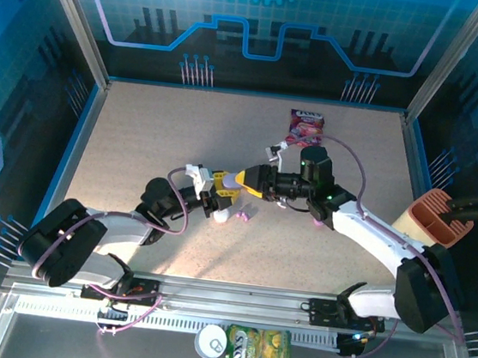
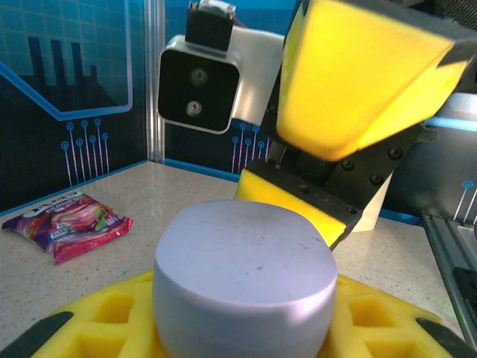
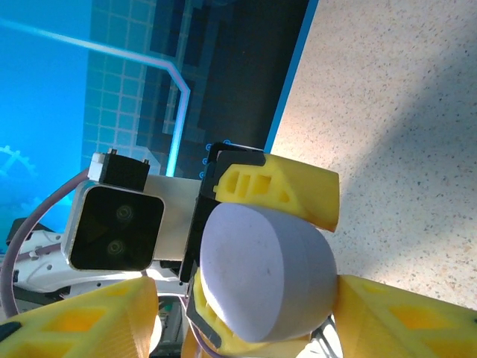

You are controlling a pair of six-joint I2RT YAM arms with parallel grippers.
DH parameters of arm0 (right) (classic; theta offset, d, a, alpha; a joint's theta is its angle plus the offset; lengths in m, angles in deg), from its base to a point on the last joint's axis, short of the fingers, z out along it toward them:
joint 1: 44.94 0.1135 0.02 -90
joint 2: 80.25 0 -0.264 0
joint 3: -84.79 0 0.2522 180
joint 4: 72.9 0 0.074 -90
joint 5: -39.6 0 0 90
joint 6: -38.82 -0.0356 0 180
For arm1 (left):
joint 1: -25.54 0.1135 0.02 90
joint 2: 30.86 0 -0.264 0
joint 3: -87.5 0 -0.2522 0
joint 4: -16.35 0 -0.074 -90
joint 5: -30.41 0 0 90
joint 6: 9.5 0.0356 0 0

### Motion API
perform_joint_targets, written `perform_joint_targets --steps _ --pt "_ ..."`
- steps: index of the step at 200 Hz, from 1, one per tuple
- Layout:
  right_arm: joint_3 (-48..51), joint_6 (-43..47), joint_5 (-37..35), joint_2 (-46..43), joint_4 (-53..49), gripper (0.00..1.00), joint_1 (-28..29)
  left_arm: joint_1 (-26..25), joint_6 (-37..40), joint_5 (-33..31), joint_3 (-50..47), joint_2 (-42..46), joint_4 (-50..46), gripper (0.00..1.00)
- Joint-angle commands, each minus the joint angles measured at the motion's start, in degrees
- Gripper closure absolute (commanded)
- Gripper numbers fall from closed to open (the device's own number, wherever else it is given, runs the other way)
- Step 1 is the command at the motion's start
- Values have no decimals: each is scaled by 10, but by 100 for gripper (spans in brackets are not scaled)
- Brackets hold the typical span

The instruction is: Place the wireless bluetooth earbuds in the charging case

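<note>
Speckled tabletop [image 1: 140, 133], blue enclosure [image 1: 265, 26]. Mid-table, left gripper [image 1: 221, 199] clamps lavender charging case [image 2: 246, 276] by its flanks. The right gripper [image 1: 240, 183] is spread wide around it, gripping nothing. Pink earbud [image 1: 244, 218] on table just beside: likely light, glossy, slippery; pinch across body.

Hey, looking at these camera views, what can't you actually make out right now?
- Inside the lavender case: both wrist views face its smooth outer side; in the top view the left gripper and right gripper cover it.
- Top view: the small pale bits on the table are too small to call earbuds.
- Whether the right gripper touches the case: its fingers are cut off at the right wrist view's bottom edge.
</note>
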Motion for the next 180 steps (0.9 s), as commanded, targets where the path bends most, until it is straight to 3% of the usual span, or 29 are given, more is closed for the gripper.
perform_joint_targets --steps 1,37,81,110,129,155,180 --pt "-9 -20 27 16 47 39 12 -3 -6 11 14 1 22 72" --pt "-12 -33 32 29 69 50 13 -4 -1 11 9 8 13 72" --pt "-2 -34 19 29 66 74 10 -3 5 11 4 14 9 70" --pt "6 -30 13 26 63 82 3 -3 9 10 2 17 5 66" --pt "12 -16 3 24 52 83 -5 -4 15 10 -3 20 0 53" --pt "30 31 -27 27 11 83 -31 -3 32 0 -23 41 -29 26" --pt "50 89 -92 31 -54 84 -64 -2 53 -15 -41 92 -106 13"
